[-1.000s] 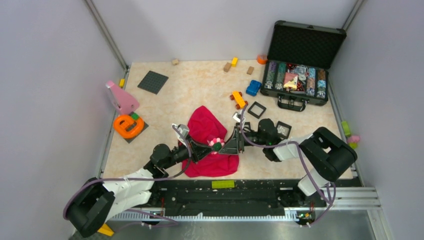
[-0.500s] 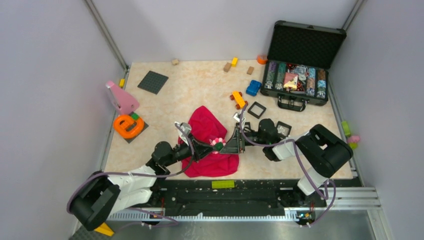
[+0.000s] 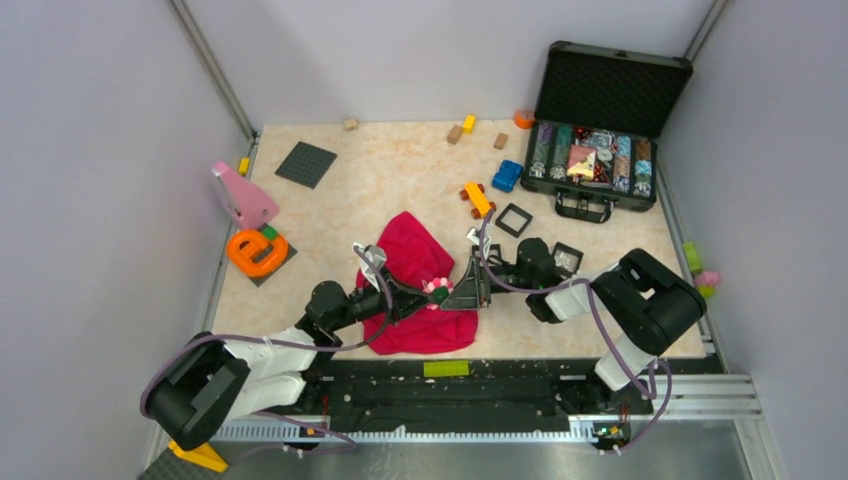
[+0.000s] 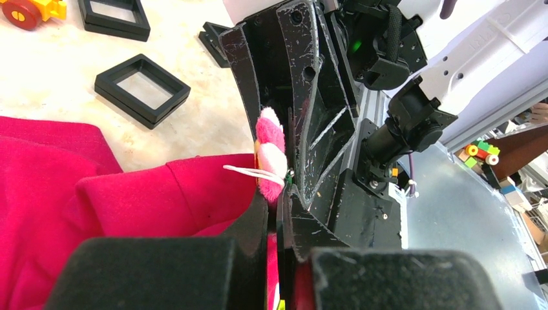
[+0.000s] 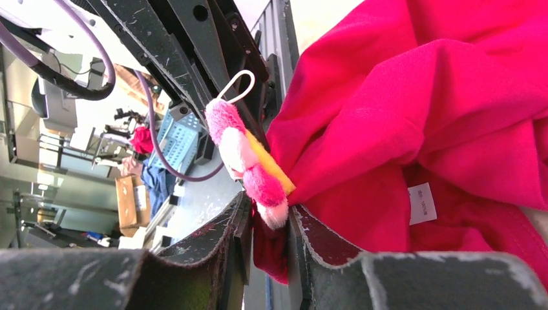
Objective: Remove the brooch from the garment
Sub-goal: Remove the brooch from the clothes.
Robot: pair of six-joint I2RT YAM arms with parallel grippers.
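At the left gripper (image 3: 419, 298): pressed together on a fold of the garment (image 3: 412, 255), directly under the brooch (image 4: 270, 152). At the right gripper (image 5: 268, 223): closed narrowly from the opposite side, apparently pinching the lower petals of the brooch, tip almost against the left tip. Between both tips, the brooch, standing on edge against the red cloth, with a white loop (image 4: 245, 171) at its side. Probably the moment for pulling it off; not yet separated. Several ways to fail from here. Pulling too fast on soft plush petals: easy to slip off and lose the pinch. Some red cloth also low between the right fingers (image 5: 336, 245), so danger of dragging fabric together with the brooch, or of tearing it. Letting the left pinch weaken: whole garment carried along instead of released. Impossible to see the fastening, so hard to judge the correct direction of pull.
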